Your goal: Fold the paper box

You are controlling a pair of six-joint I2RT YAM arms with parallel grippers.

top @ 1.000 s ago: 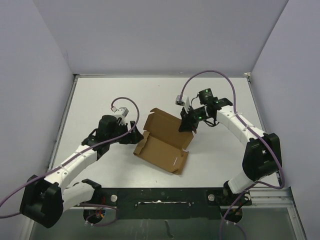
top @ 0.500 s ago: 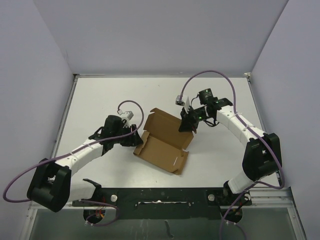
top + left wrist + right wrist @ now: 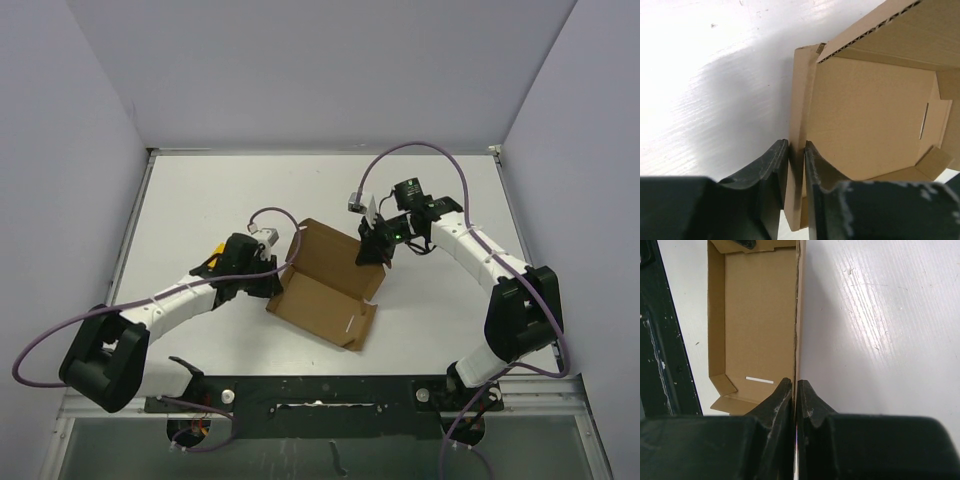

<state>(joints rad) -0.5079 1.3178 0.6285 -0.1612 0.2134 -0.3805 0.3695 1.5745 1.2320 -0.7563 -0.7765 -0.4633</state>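
Left gripper [image 3: 796,146] on paper box [image 3: 870,115] wall

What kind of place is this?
Probably a lab's robot test booth: a left arm and right arm bolted to a white table, plain walls around, one paper box.

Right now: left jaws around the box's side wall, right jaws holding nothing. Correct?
Not quite. The right jaws are not empty: they are shut on a wall of the paper box, as the right wrist view shows. The left jaws do sit around the side wall on the other side of the box.
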